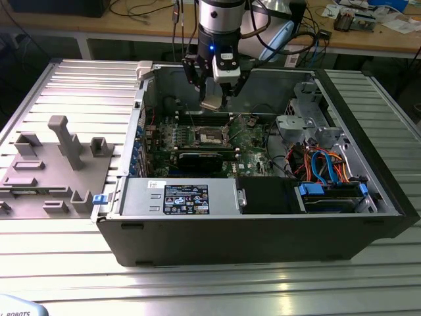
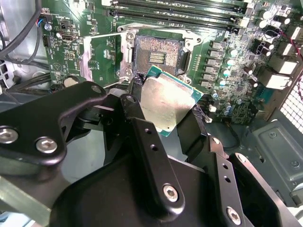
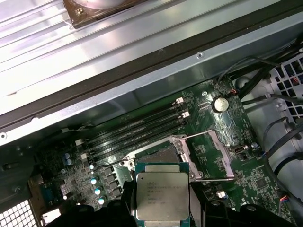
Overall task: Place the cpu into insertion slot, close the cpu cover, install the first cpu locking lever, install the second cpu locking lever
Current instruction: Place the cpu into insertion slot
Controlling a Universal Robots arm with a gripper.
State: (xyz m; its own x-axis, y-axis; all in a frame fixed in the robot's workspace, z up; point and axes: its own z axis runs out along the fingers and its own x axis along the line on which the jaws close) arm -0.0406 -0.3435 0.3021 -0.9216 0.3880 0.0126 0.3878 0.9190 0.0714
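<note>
My gripper (image 1: 214, 102) is shut on the cpu (image 1: 212, 105), a flat square chip with a dull silver top, and holds it tilted above the green motherboard inside the open computer case. In the second wrist view the black fingers (image 2: 132, 106) clamp the cpu (image 2: 165, 101) by two opposite edges, just short of the insertion slot (image 2: 158, 54), whose dark centre lies bare. The cpu cover (image 2: 85, 59) stands flipped open beside the slot. In the first wrist view the cpu (image 3: 162, 196) hides part of the insertion slot (image 3: 156, 156), and two thin locking levers (image 3: 202, 135) stick out, unlatched.
Long memory slots (image 2: 180, 12) run next to the socket. A black card (image 1: 197, 160) and a labelled power supply (image 1: 187, 197) sit nearer the case front. A drive cage with coloured cables (image 1: 325, 164) fills the exterior view's right. A grey fixture block (image 1: 59, 158) rests on the table's left.
</note>
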